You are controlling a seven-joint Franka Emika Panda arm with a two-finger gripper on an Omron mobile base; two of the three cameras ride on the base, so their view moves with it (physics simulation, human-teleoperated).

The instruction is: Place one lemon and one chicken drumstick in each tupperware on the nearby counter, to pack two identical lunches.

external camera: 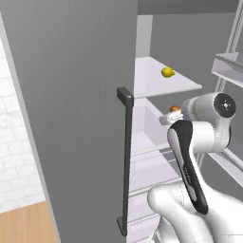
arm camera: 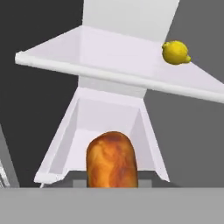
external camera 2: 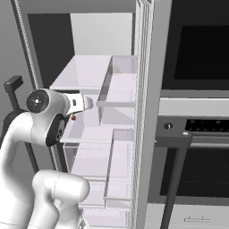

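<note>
At far left stands the tall grey fridge door (external camera: 71, 118) with its dark vertical bar handle (external camera: 126, 161), swung open beside our arm. Right of it, our hand (external camera: 174, 113) reaches into the fridge, clamped on a browned, oblong chicken drumstick (arm camera: 112, 159) whose long axis runs straight out along the fingers. Up and right of the hand, a small yellow lemon (arm camera: 176, 52) rests near the right edge of the white upper shelf (arm camera: 109, 57), well apart from it. We judge that shelf's front lip could obstruct lifting out.
</note>
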